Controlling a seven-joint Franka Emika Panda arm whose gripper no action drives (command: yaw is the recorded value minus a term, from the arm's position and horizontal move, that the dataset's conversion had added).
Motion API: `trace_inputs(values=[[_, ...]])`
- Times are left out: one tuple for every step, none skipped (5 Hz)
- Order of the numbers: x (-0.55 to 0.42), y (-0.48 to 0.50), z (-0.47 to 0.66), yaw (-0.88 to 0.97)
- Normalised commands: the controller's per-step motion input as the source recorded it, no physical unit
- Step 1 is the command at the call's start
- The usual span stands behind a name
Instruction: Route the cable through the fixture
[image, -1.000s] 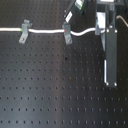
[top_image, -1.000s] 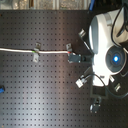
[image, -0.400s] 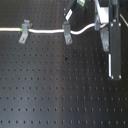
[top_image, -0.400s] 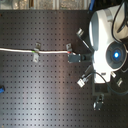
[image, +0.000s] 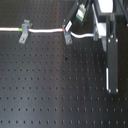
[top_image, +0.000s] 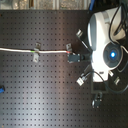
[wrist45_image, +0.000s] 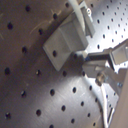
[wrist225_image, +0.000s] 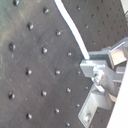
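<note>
Item, cable (image: 47, 30): thin white cord, entering at the first exterior view's left edge, running level rightward across the board (image: 50, 90). It passes through a first grey clip (image: 23, 31), then through the fixture (image: 67, 31), where a small red band sits on the cord at the slot. Past the fixture it sags and curves on toward the gripper (image: 100, 35), which stands just right of the fixture.

Item, fixture: small grey metal clip, slotted upright top on a slanted foot; in the first wrist view (wrist45_image: 67, 36) a blocky grey piece with the cord at its top.

Item, gripper: in the second wrist view the metal fingertips (wrist225_image: 95, 67) stand close about the white cord; whether they clamp it cannot be told.

Item, arm (top_image: 105, 42): white rounded body with a blue light, over the second exterior view's right side.

Item, board: matte black, regular grid of small holes.
</note>
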Motion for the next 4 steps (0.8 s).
trace_inputs(values=[[-0.052, -0.122, 0.27, 0.11], [-0.221, -0.756, 0.1, -0.01], [0.001, -0.062, 0.0, 0.0], [-0.028, 0.0, 0.0, 0.0]])
